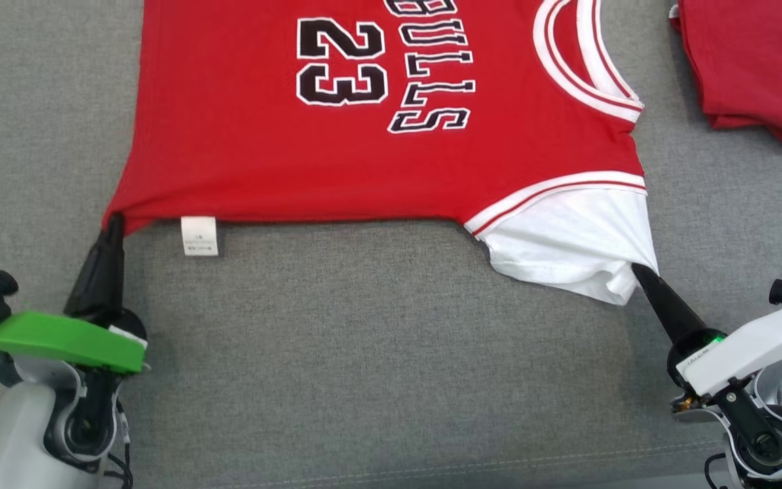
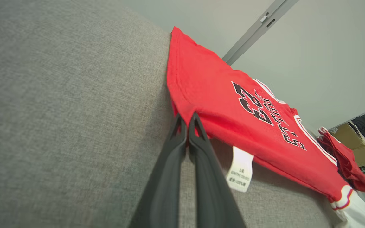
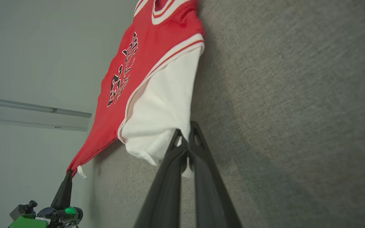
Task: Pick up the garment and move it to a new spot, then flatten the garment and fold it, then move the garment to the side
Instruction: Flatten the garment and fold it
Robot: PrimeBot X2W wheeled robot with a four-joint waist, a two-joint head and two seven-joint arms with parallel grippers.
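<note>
The garment [image 1: 282, 163] is a red jersey with black "23" and "BULLS" lettering and a white sleeve [image 1: 567, 244], spread on grey fabric. My left gripper [image 1: 114, 221] is shut on its near left hem corner. In the left wrist view the left gripper [image 2: 187, 119] pinches the red hem of the garment [image 2: 233, 110], with a white care tag [image 2: 240, 171] hanging beside it. My right gripper [image 1: 637, 269] is shut on the tip of the white sleeve. The right wrist view shows the right gripper [image 3: 186, 131] clamped on the sleeve [image 3: 160, 110]. The edge between both grips is pulled taut.
The grey upholstered surface [image 1: 377, 353] runs under everything, with a seam near its front edge. A second red cloth [image 1: 757, 61] lies at the far right. A cardboard box [image 2: 356, 142] stands beyond the surface in the left wrist view.
</note>
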